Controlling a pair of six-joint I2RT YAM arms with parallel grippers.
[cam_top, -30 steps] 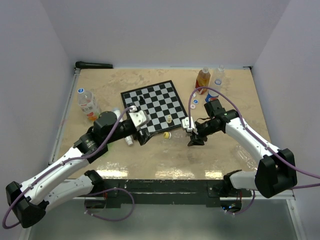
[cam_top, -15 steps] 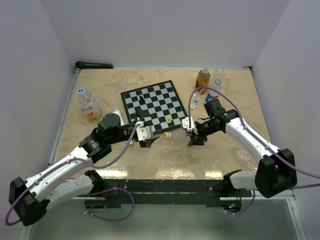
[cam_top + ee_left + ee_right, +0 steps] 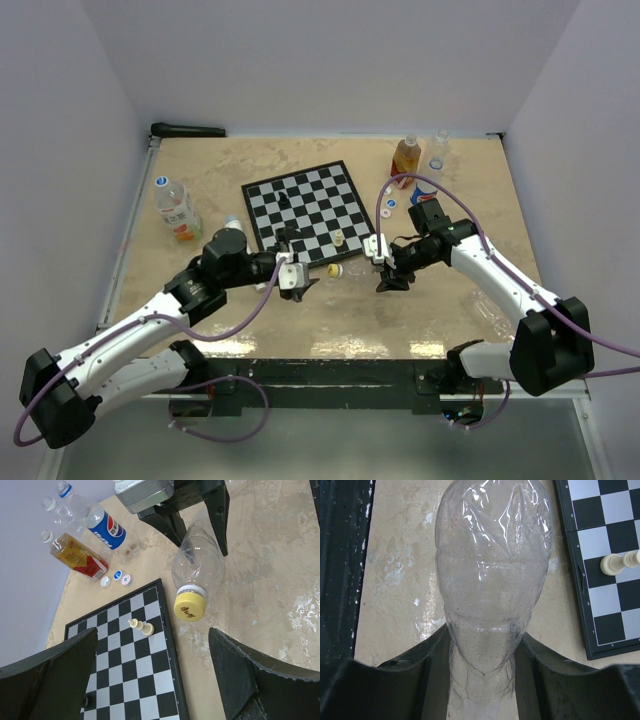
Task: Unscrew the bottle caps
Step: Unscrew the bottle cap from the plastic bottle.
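Observation:
A clear empty bottle [image 3: 492, 580] is held above the table, its yellow cap [image 3: 190, 609] pointing at the chessboard's near corner. My right gripper [image 3: 485, 680] is shut on the bottle's body, one dark finger [image 3: 420, 670] on each side. In the top view this gripper [image 3: 385, 272] sits just right of the yellow cap [image 3: 335, 270]. My left gripper [image 3: 302, 282] is open just left of that cap, apart from it. In the left wrist view my left gripper [image 3: 155, 675] shows wide jaws with nothing between them, over the board's edge.
The chessboard [image 3: 305, 210] holds a cream piece [image 3: 141, 627]. At the back right stand a tea bottle [image 3: 405, 155], a clear bottle [image 3: 438, 150] and a cola bottle [image 3: 102, 525], with loose caps [image 3: 117, 576] beside them. Another bottle [image 3: 175, 208] stands at the left.
My left gripper has swung down and right to the board's near corner, close to the yellow cap. The right arm and its bottle have not moved.

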